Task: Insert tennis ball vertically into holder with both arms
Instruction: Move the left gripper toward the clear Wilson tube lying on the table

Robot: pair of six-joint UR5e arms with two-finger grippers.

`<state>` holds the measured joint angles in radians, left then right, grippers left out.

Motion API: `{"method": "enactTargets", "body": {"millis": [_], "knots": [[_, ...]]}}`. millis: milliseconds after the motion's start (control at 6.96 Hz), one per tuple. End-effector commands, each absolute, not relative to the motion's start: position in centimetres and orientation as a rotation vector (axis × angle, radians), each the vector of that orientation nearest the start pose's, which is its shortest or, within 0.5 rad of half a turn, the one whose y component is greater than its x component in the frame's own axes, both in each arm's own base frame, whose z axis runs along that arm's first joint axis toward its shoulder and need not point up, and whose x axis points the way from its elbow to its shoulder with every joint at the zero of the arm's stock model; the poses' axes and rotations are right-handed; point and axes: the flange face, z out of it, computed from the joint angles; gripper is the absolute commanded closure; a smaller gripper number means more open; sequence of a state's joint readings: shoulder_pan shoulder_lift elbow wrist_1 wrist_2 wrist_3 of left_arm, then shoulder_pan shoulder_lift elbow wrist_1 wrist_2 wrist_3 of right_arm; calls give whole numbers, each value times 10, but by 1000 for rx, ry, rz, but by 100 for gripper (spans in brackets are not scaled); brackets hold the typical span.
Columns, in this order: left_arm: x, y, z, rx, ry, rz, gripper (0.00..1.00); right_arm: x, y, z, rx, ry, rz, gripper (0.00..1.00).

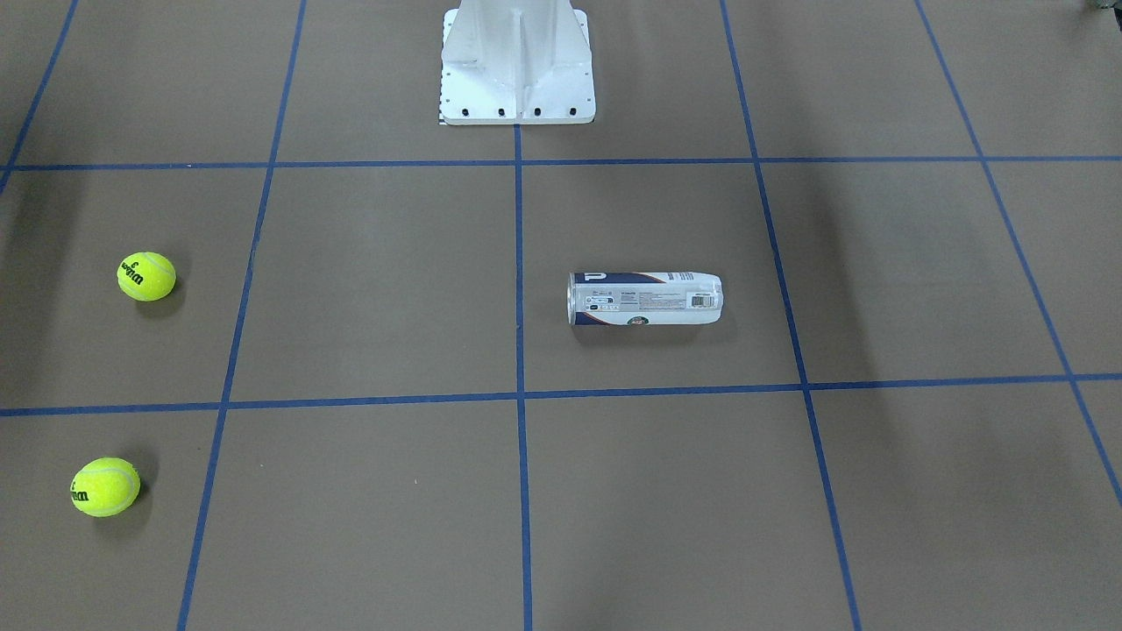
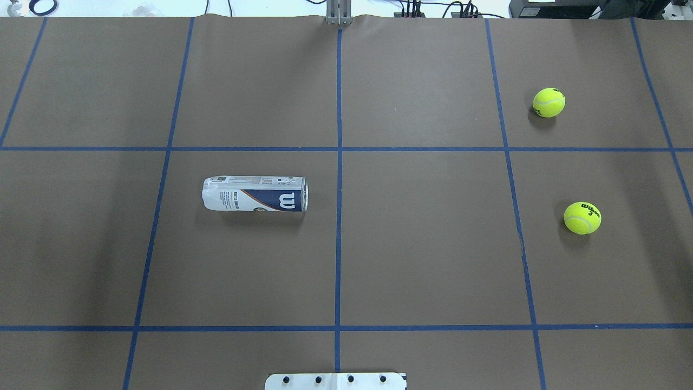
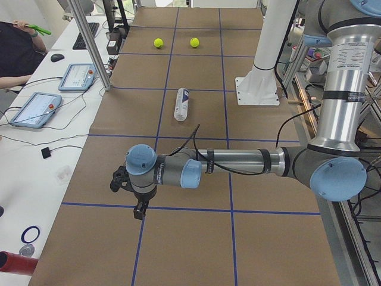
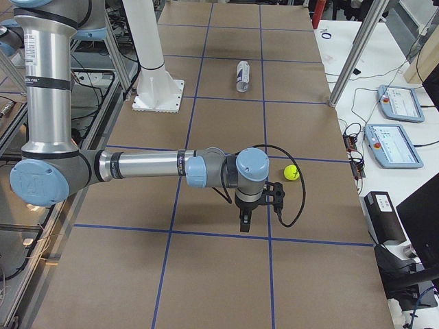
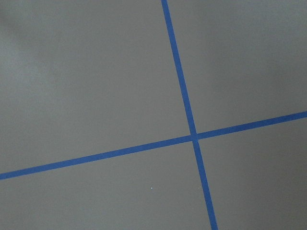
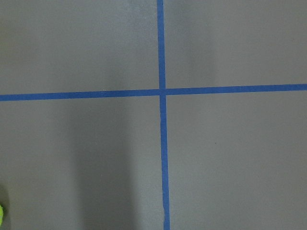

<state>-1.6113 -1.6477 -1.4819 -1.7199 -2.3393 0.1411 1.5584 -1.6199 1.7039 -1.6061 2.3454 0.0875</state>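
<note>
Table (image 2: 422,260): brown paper cover with a blue tape grid. White benches run along its operator-side edge. Left arm (image 3: 238,161) reaches out low over the table's left end, and right arm (image 4: 137,166) does the same over the right end. Each wrist points down above a tape crossing. Both wrist views show only paper and tape, plus a yellow sliver in the bottom-left corner of the right one. White base (image 1: 517,61) stands at the middle of the robot-side edge. The bench carries two tablets (image 3: 36,109), a keyboard (image 3: 83,36) and a mouse (image 3: 57,57); a person's dark sleeve (image 3: 15,53) shows beside it. Holder (image 2: 254,194) lies on its side in the middle band of the left half, long axis along the table's length, rimmed end just beside the centre tape line. Left gripper (image 3: 139,210) and right gripper (image 4: 245,223) show only in the side cameras, so jaw opening cannot be told; both hang over paper, well apart from the holder. Two tennis balls sit toward the right end: far ball (image 2: 548,102) nearer the operator-side edge, near ball (image 2: 582,218) in the middle band, printed "Wilson 3".
</note>
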Motion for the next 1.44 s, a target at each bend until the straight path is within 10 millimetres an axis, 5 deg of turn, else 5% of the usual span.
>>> {"method": "enactTargets", "body": {"millis": [0,431,863,1150,1294], "knots": [[-86,-530,649,198,753,147,0,61,-474,618,17,-778,54,0],[-86,-533,646,204,752,150,0,60,-474,614,21,-790,53,0],[-83,-552,610,269,754,172,0,63,-473,604,35,-861,60,0],[-51,-592,535,357,766,229,0,63,-473,605,34,-858,60,0],[-25,-593,498,401,806,289,0,63,-473,605,36,-856,58,0]]}}
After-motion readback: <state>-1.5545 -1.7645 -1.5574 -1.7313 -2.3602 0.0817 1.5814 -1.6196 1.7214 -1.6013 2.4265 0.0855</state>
